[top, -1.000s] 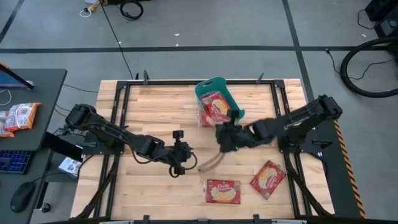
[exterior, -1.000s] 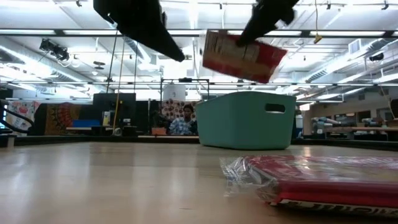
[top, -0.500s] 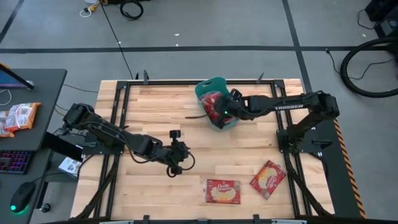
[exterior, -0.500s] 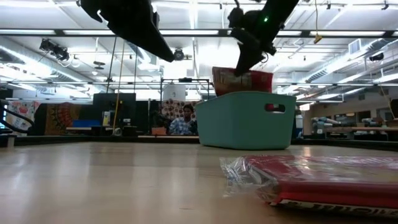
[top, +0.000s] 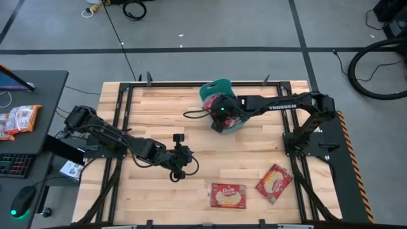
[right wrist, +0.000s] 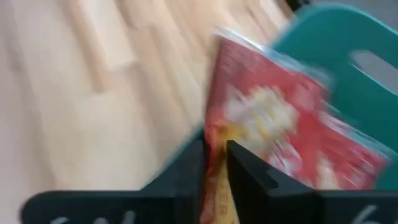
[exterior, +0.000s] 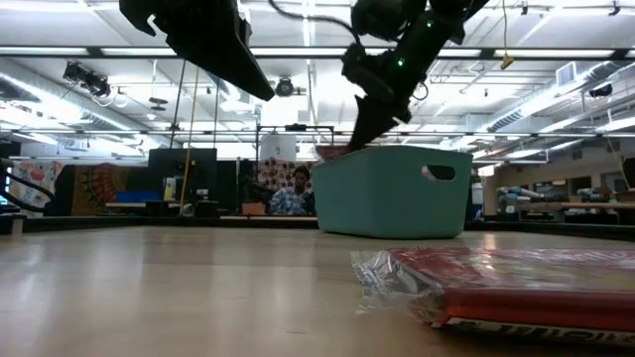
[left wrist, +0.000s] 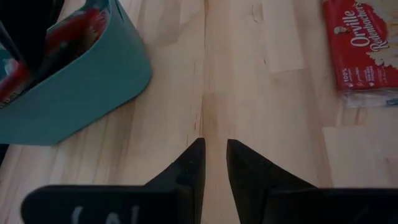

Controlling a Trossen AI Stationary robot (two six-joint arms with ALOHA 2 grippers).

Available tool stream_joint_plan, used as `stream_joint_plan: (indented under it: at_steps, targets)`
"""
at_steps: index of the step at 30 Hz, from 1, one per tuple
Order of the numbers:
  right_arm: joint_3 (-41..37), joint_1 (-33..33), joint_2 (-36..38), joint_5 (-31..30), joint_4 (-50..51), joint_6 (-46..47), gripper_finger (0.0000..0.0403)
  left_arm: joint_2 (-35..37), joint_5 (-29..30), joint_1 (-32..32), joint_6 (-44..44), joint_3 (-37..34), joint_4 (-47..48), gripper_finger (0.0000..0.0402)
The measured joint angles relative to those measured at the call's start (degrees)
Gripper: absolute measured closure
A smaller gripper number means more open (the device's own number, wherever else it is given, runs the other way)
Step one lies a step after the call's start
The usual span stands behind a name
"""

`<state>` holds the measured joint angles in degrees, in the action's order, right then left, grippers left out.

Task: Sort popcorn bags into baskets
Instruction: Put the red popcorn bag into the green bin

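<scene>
1. Nearest the camera edge of the wooden surface (top: 159, 114), two popcorn bags lie flat and apart from each other: one (top: 227, 195) near the front centre, the other (top: 274, 182) just to its right, tilted. Both wait to be sorted.
2. The left pincer (top: 180, 159) hovers over mid-surface, well apart from the bags, its fingers pressed almost together and holding nothing.
3. Farther back, the right pincer (top: 220, 116) has moved from mid-surface into the teal basket (top: 213, 87) within the last second. It is letting go of a red popcorn bag (right wrist: 273, 130), its fingers opening, the bag now lowered inside the basket walls.
4. This delivery seems nearly complete; only the rest of the release remains, then two more bags.
</scene>
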<state>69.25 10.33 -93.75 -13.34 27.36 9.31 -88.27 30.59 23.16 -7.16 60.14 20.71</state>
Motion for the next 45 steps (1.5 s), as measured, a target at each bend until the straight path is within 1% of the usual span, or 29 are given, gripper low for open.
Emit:
stream_joint_plan:
  at_steps: [2, 5, 9, 15, 17, 19, 22, 24, 29, 31, 34, 38, 42, 45]
  targets:
    - [0.0, -0.06, 0.12, 1.47, -1.91, -0.37, 0.0312, 0.0, 0.02, -0.02, -0.04, 0.0, 0.34, 0.0331]
    - [0.11, -0.05, 0.83, 1.84, -1.86, -0.46, 0.0284, -0.01, 0.02, -0.04, -0.13, 0.0, 0.35, 0.0331]
    - [0.31, 0.47, 1.02, 1.8, 0.1, 1.19, 0.0259, -0.02, 0.0, -0.04, -0.15, 0.0, 0.39, 0.0331]
    - [0.31, 0.84, 2.64, 1.91, 1.93, 0.68, 0.025, -0.02, 0.02, -0.04, -0.15, 0.0, 0.24, 0.0331]
    - [0.31, 0.97, 3.91, 2.99, 2.74, -0.97, 0.0251, -0.03, 0.0, -0.04, -0.15, 0.0, 0.3, 0.0331]
    - [0.35, 1.03, 5.28, 5.43, 3.77, -3.77, 0.0251, -0.04, 0.0, -0.04, -0.17, 0.0, 0.28, 0.0331]
    - [0.35, -0.52, 6.95, 10.94, 4.91, -6.41, 0.0251, -0.04, -0.74, -0.04, -0.17, 0.0, 0.21, 0.0331]
    - [0.35, -2.62, 8.08, 13.63, 4.88, -7.37, 0.0251, -0.04, -1.38, -0.04, -0.17, 0.0, 0.17, 0.0331]
    - [-0.01, -10.05, 8.27, 16.49, 4.56, -9.24, 0.0252, -0.07, -1.95, -0.11, 0.07, 0.0, 0.13, 0.0331]
    - [-1.25, -13.61, 8.13, 17.6, 3.23, -9.06, 0.0252, -0.07, -1.95, -0.11, 0.09, 0.0, 0.08, 0.0331]
    - [-4.46, -19.29, 8.08, 17.74, 0.82, -8.89, 0.0252, -0.07, -1.96, -0.11, 0.11, 0.0, 0.13, 0.0331]
    - [-9.4, -26.49, 7.77, 17.69, -6.76, -3.97, 0.0252, -0.07, -1.98, -0.11, 0.14, 0.0, 0.18, 0.0331]
    - [-14.07, -32.74, 5.55, 17.58, -14.52, 0.33, 0.0252, -0.07, -1.99, -0.11, 0.22, 0.0, 0.15, 0.0331]
    - [-15.08, -36.18, 2.57, 17.56, -16.46, 3.32, 0.0252, -0.07, -1.99, -0.11, 0.26, 0.0, -0.62, 0.0331]
